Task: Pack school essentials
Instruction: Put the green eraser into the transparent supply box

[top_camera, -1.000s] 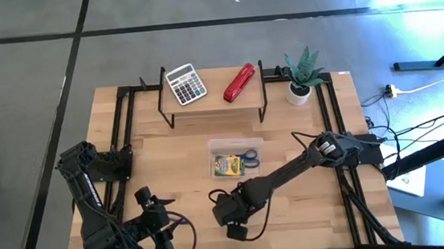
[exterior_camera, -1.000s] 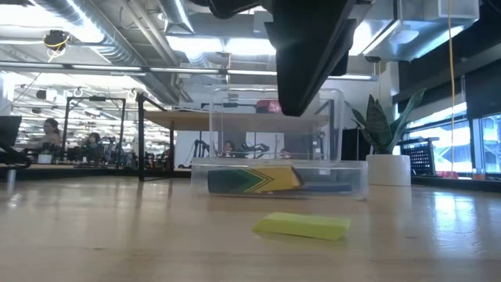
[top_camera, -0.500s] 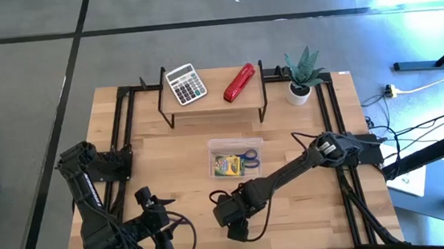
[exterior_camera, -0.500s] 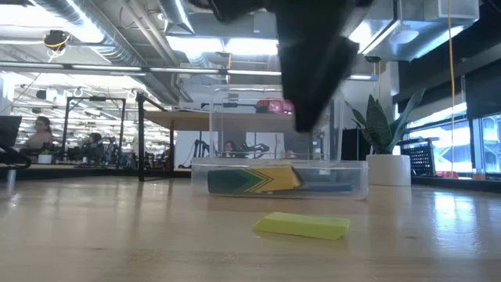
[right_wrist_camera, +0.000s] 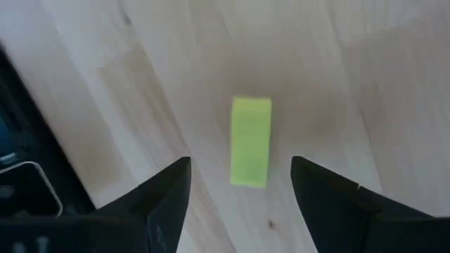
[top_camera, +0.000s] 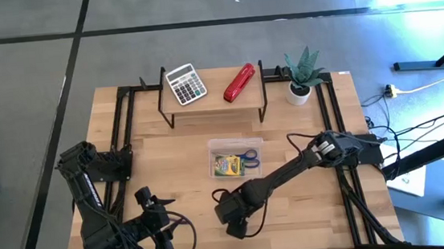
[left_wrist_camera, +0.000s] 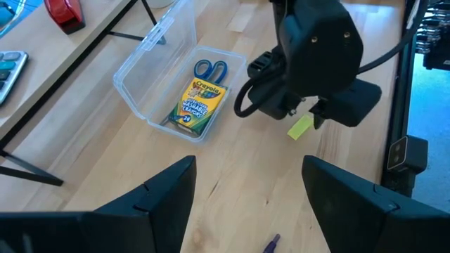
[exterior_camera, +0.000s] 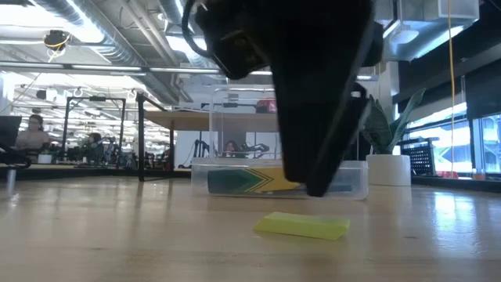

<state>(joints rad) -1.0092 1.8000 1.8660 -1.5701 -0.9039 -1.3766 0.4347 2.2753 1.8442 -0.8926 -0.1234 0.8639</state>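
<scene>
Right gripper (right_wrist_camera: 239, 190), fingers spread, hovers over the yellow-green block (right_wrist_camera: 251, 142) near the worktop's front edge; an off-centre descent could knock it aside.

The yellow block (right_wrist_camera: 251, 142) lay flat on the counter (left_wrist_camera: 232, 183). Blue-handled scissors (left_wrist_camera: 210, 70) and the printed box (left_wrist_camera: 197, 105) lay side by side; a purple pen (left_wrist_camera: 271, 245) lay apart.

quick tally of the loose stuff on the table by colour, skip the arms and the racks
Yellow-green: 2, the block on the bare wood and the crayon box in the clear container
Blue: 1, scissors
Purple: 1, pen
Red: 1, stapler
Grey: 1, calculator
Green: 1, potted plant
Clear: 1, the container
Total: 8
</scene>
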